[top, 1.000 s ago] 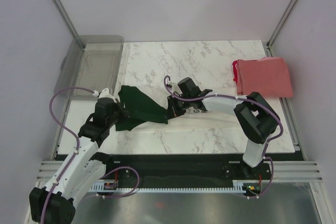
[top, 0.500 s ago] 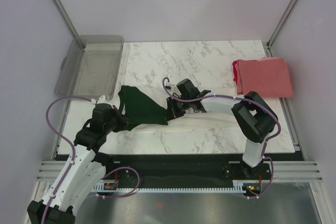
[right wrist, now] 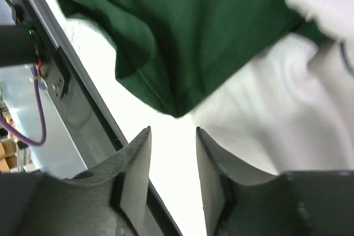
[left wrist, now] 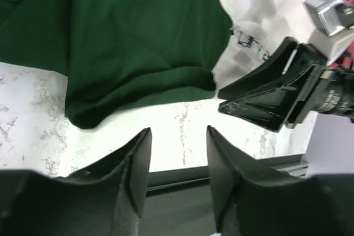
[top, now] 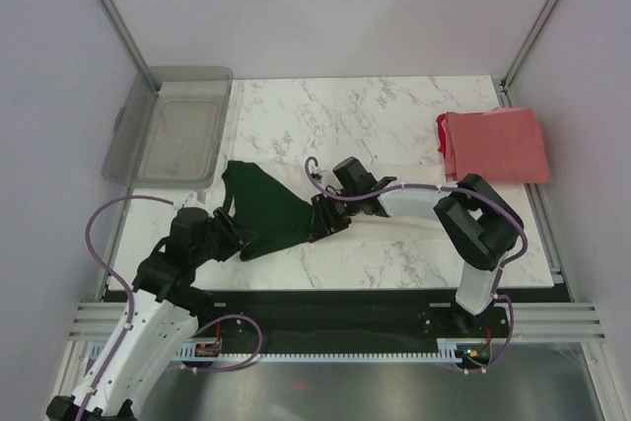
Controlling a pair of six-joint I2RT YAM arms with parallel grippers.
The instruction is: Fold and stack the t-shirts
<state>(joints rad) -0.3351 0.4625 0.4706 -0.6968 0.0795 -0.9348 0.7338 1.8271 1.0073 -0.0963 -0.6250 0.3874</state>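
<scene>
The cream-white t-shirt lies at mid-table, its dark green sleeve (top: 261,209) spread flat to the left and its pale body (top: 399,226) to the right. My left gripper (top: 237,239) hovers open just near of the sleeve's hem, nothing between its fingers. In the left wrist view the gripper (left wrist: 178,136) faces the green sleeve (left wrist: 138,42) across bare marble. My right gripper (top: 320,219) is open at the seam where sleeve meets body. The right wrist view shows its gripper (right wrist: 172,136) empty below the sleeve corner (right wrist: 193,31) and white cloth (right wrist: 276,109). The coral-red t-shirt (top: 493,145) lies folded at the far right.
A clear grey plastic bin (top: 173,130) stands off the table's far left corner. The black rail (top: 335,298) runs along the near edge, close behind my left gripper. Frame posts rise at both back corners.
Both grippers went from shut to open and let go of the green sleeve. The left arm drew back toward the near edge, and the sleeve now lies flatter and nearer.
</scene>
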